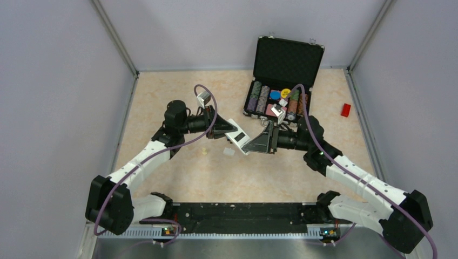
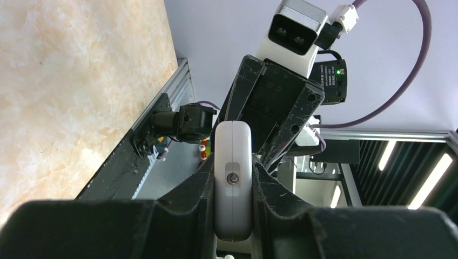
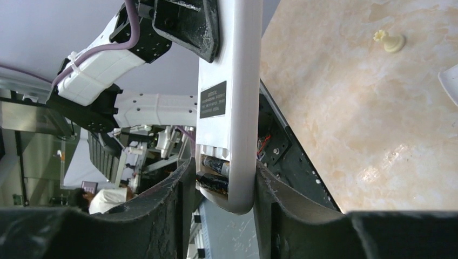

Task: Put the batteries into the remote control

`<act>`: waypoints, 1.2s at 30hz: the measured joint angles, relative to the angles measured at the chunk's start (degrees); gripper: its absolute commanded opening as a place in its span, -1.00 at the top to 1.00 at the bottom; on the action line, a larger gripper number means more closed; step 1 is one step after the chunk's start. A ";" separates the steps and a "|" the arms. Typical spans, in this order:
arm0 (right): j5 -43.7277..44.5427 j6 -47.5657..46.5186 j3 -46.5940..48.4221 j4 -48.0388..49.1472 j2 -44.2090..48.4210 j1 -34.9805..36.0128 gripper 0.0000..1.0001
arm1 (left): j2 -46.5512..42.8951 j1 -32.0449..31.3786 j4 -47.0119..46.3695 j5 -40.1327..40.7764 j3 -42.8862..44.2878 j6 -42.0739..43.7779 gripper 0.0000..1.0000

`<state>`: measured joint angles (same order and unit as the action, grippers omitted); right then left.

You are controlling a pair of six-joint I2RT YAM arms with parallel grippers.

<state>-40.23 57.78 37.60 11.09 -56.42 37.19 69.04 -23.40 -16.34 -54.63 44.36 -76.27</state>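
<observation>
The pale marbled tabletop [image 1: 178, 97] carries an open black case [image 1: 289, 59] of coloured chips at its far side. Above the middle of the tabletop, the two arms meet from either side, the left one holding a slim white plastic remote control [image 1: 238, 138] off the surface between them. The left gripper [image 1: 229, 129] is closed on one end of it, its fingers [image 2: 194, 189] pressed against the front and back faces. The right gripper [image 1: 254, 144] is still closing around the other end. The right wrist view shows the remote control's white back, with a dark label and an uncovered bay. Two small dark batteries [image 3: 215, 165] lie side by side in that bay. A small red block [image 1: 345, 110] lies far right, and a small white piece [image 1: 229, 151] and a tiny cream peg [image 1: 204, 151] lie below the left gripper.
</observation>
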 measured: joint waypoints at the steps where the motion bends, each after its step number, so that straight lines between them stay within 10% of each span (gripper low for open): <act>1: -0.22 -0.15 0.00 0.00 -0.24 0.00 0.24 | 0.00 0.00 0.00 -0.17 0.00 -0.11 1.00; 14: -1.66 0.96 0.00 -0.02 -1.14 -0.31 0.64 | 0.00 0.00 -0.85 -1.27 0.00 0.31 1.00; 21: -1.81 0.90 0.00 -0.17 -1.11 -0.35 -0.50 | 0.02 0.00 -1.14 -1.18 0.02 0.55 1.00; 36: 2.21 1.88 0.02 -1.81 2.78 -0.35 -0.53 | -4.00 0.00 -1.11 -0.98 0.04 4.48 1.00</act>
<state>-38.02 59.66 37.63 9.28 -53.65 36.84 65.04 -23.40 -17.45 -55.61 44.40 -71.79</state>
